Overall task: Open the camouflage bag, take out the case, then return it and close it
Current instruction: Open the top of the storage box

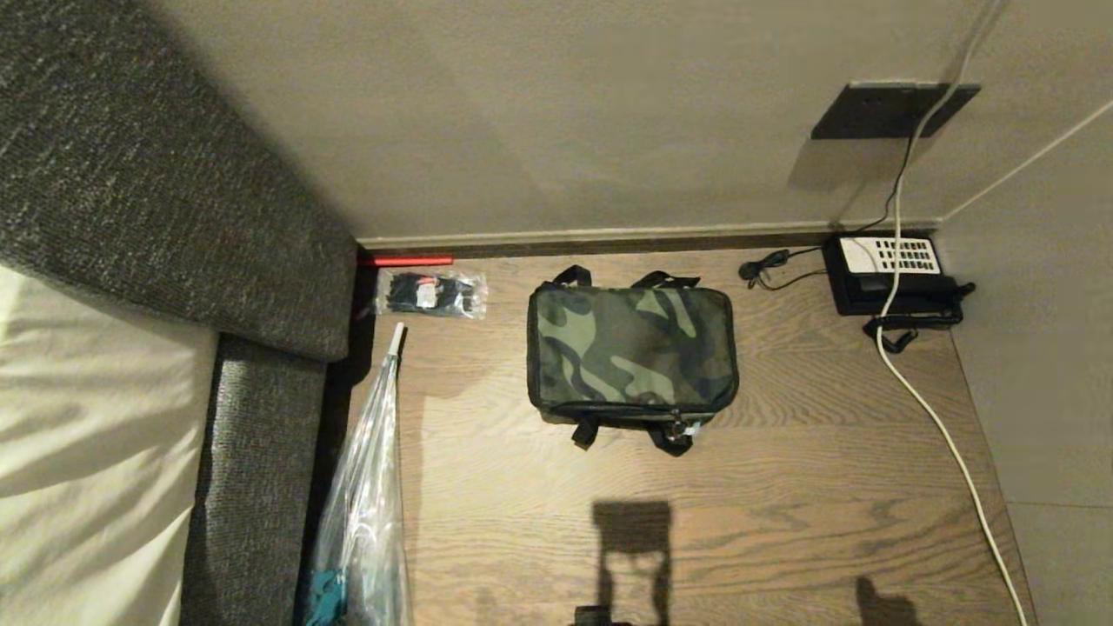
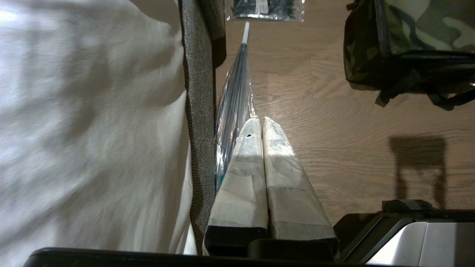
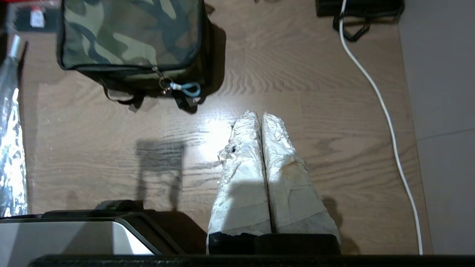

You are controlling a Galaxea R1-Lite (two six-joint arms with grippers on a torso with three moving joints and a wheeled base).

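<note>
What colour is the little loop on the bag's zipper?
Light blue loop on the camouflage bag; right wrist view.

no text, brand, number or sign can be read anywhere. the telephone [image 1: 896, 274] has a white keypad, but its keys are too small to make out. the small label inside the clear packet [image 1: 430, 294] is equally illegible.

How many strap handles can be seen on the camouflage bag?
4 strap ends show on the camouflage bag: two at its wall-side edge, two at its near edge. Others may be hidden underneath.
</note>
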